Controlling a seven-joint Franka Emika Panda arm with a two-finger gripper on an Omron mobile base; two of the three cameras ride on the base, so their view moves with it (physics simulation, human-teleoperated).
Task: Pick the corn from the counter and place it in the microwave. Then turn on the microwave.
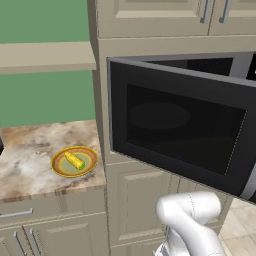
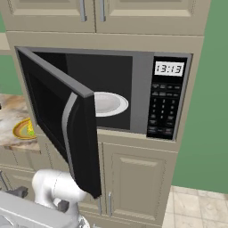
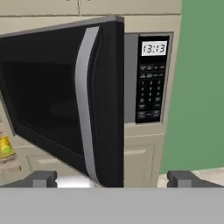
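The corn lies on a round yellow-rimmed green plate on the marbled counter, left of the microwave. The microwave door stands wide open, swung to the left. Inside, the white turntable plate is bare. The button panel and a clock reading 13:13 sit on the right side. In the hand view my gripper is open, its fingertips far apart with nothing between them. It faces the door's silver handle, with the corn at the far left edge.
A tan wall shelf hangs over the counter against the green wall. Beige cabinets surround the microwave above and below. The open door juts out over the floor in front of the lower cabinets. My white arm is low, beneath the door.
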